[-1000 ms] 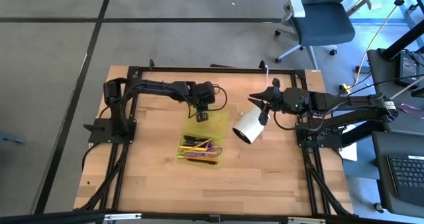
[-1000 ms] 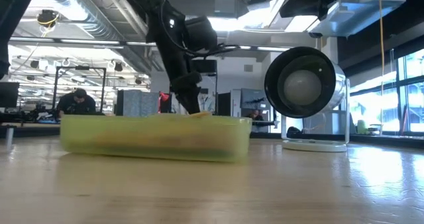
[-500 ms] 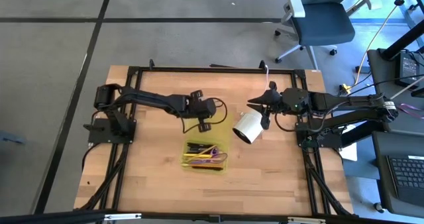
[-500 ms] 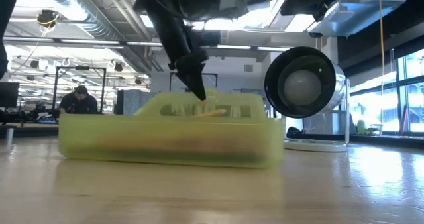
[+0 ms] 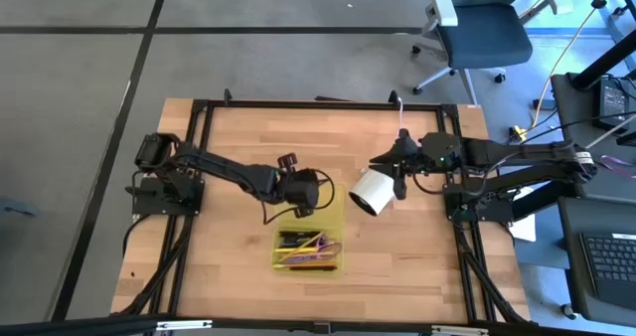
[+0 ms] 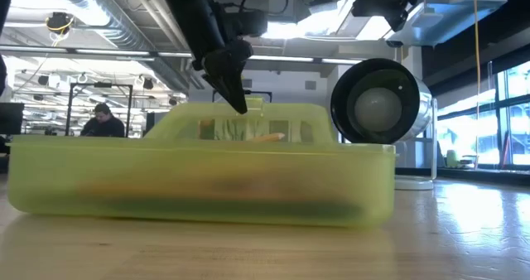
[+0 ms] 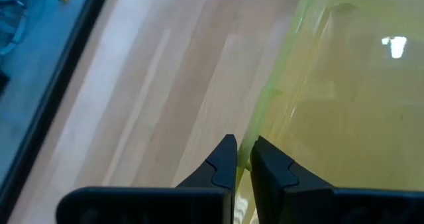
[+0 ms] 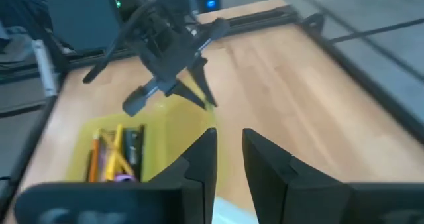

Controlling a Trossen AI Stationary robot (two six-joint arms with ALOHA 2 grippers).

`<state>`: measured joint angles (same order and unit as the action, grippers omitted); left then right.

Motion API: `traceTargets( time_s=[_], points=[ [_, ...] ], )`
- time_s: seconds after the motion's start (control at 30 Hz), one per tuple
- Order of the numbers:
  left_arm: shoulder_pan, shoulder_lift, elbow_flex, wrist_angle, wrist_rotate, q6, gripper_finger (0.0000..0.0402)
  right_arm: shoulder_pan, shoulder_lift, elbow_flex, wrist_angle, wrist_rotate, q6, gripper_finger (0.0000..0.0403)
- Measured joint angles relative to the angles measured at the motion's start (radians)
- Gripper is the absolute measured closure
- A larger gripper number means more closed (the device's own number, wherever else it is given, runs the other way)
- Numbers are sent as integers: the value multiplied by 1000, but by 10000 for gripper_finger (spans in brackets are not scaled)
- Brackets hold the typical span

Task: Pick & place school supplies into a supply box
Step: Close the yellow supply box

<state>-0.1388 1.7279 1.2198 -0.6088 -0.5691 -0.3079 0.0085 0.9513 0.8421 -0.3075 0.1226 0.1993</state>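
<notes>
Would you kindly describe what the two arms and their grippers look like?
Both arms are black, slim and jointed, with thin black cables looping along them. The left gripper and right gripper each end in two dark, flat, wedge-shaped fingers on a black crossbar.

Supply box (image 6: 199,181): translucent yellow-green, wide across the foreground, sitting on the wooden table (image 6: 265,251); its raised lid stands up behind it.
Inside the box: dim orange and dark streaks low down, too blurred to name.
Left gripper (image 6: 238,104): comes down from above, dark fingers pinched together on the top edge of the lid.
White cylinder (image 6: 383,108): right of the box, round dark face toward us.
Background: a person (image 6: 101,121) seated far off at left.
</notes>
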Motion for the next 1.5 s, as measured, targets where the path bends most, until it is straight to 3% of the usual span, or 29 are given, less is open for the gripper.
traceTargets(
  time_s=[0.27, 0.53, 0.83, 1.07, 1.5],
  points=[
    [-103, 1, 40, -4, -117, -9, 386, 0, 119, 0, 109, -157, 86, 326],
    [-196, 1, 91, -5, -141, 14, 386, 0, 296, 59, 174, -288, 129, 326],
    [-281, 1, 98, -28, -208, -20, 386, 0, 456, 212, 4, -408, 106, 326],
    [-318, 1, 98, -23, -253, -20, 386, 1, 547, 223, -16, -530, 108, 326],
    [-347, 2, 98, 20, -250, 14, 385, 47, 633, 224, 97, -571, 104, 326]
  ],
)
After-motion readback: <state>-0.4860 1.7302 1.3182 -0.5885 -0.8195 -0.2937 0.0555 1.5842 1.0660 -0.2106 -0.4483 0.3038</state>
